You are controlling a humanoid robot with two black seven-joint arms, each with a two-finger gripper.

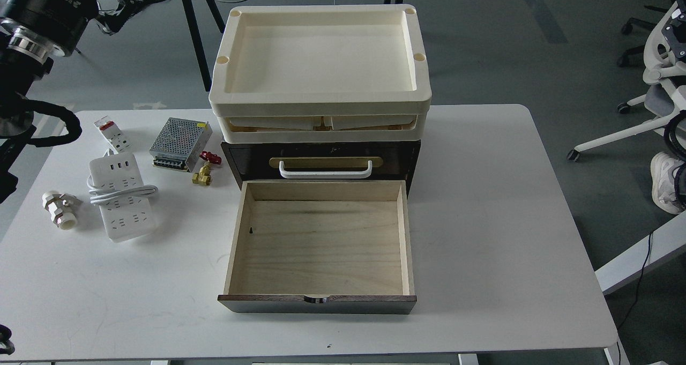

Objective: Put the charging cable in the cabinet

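Observation:
The charging cable (122, 200), a white power strip with its thick cord wound round the middle, lies flat on the white table left of the cabinet (412, 156). The dark brown cabinet has its lower drawer (321, 247) pulled fully out toward me, pale plywood inside and nothing in it. The upper drawer is shut, showing a white handle (325, 170) on a brass plate. My left gripper (117, 0) hangs high at the top left, well above and behind the cable, dark and too small to read. My right gripper is out of view.
Two stacked cream trays (320, 94) sit on top of the cabinet. Near the cable lie a white-and-red breaker block (111, 133), a silver mesh power supply (180, 143), a brass valve (203, 173) and a white pipe fitting (59, 209). An office chair (651, 86) stands at the right.

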